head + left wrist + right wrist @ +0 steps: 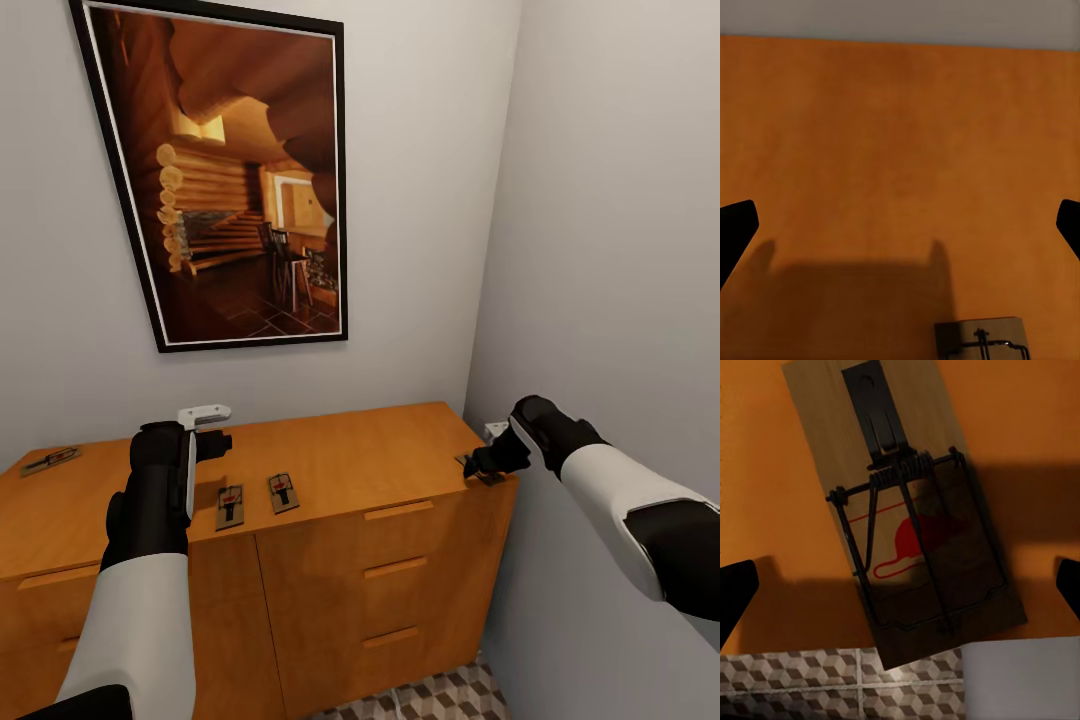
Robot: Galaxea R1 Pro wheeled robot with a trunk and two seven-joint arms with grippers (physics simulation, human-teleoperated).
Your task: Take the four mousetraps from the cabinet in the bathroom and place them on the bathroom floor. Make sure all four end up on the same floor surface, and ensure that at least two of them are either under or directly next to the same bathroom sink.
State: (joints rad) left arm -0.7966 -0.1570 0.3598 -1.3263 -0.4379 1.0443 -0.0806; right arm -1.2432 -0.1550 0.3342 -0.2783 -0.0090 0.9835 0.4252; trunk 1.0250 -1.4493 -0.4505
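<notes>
**Q:** Pincer status?

**A:** The right pincer point(900, 585) is spread wide and holds nothing; it hangs directly over a mousetrap point(904, 510) at the cabinet's point(330, 470) 3 o'clock corner. The left pincer point(900, 225) is equally wide and empty, above the cabinet top.

**Q:** Task progress?

**A:** Nothing placed, by my reading. Two middle traps point(229, 506) point(283, 492) and the trap at 9 o'clock point(50, 461) lie on top. All four must go to the bathroom floor point(440, 700).
</notes>
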